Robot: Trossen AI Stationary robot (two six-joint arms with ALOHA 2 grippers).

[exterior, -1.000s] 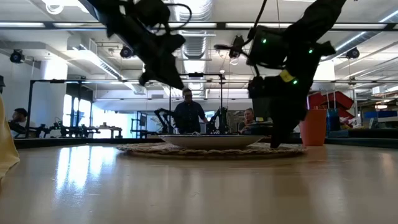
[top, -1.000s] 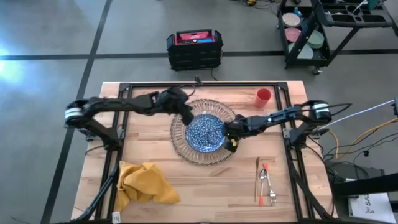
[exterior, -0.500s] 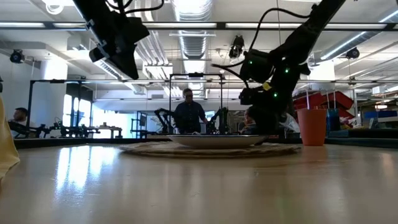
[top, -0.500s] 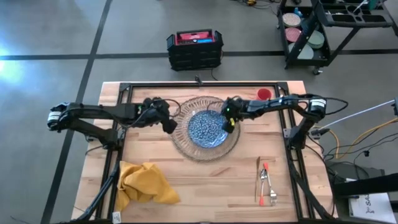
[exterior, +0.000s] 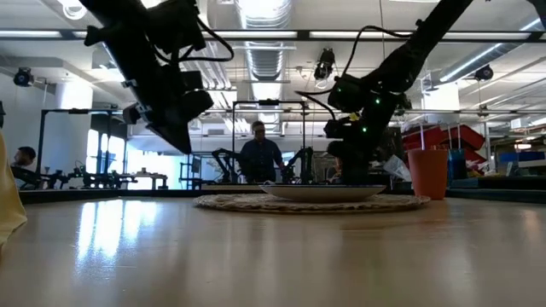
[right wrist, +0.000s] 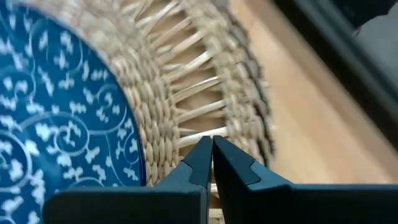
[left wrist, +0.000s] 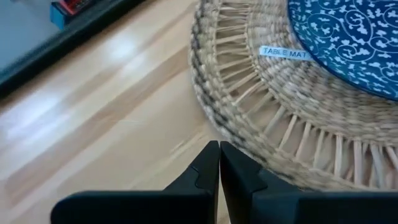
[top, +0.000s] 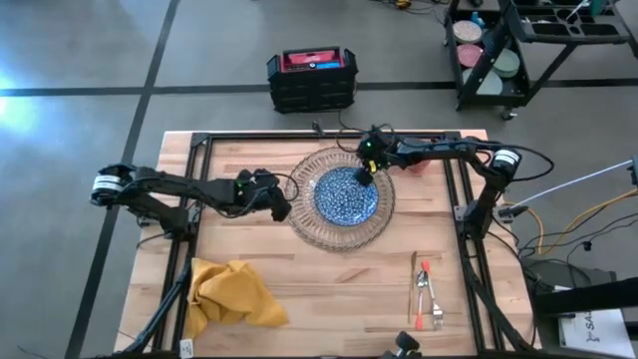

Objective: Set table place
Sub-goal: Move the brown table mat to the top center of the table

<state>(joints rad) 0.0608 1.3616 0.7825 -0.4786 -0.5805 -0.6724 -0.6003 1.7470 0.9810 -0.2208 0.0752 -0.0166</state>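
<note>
A round woven straw mat (top: 307, 225) lies flat on the table (top: 329, 299), with a blue-patterned plate (top: 346, 196) resting on its middle. My left gripper (top: 286, 211) is shut and hovers just off the mat's left edge (left wrist: 205, 118); the low view shows it raised above the tabletop (exterior: 184, 147). My right gripper (top: 365, 179) is shut at the plate's far rim. A red cup (exterior: 428, 173) stands at the far right, partly under my right arm. A yellow napkin (top: 231, 292) lies crumpled near left, and orange-handled cutlery (top: 427, 294) near right. My right gripper sets its shut fingertips down on the mat's woven ring (right wrist: 202, 118), just outside the plate's far rim (right wrist: 134, 155). The fingers slant down from the table's far right side. The mat stays flat on the table with the plate on it.
A black frame rail (top: 319, 137) runs along the far side of the table, close behind the mat and the cup. Bare wood lies between the napkin and the cutlery along the near edge. People and equipment stand in the room beyond the table.
My left gripper has drawn back from over the plate toward the table's left, ending beside the mat's left edge. My right gripper has gone from the plate's near right side round to its far rim. Mat and plate together have slid a little toward the right and far edges.
</note>
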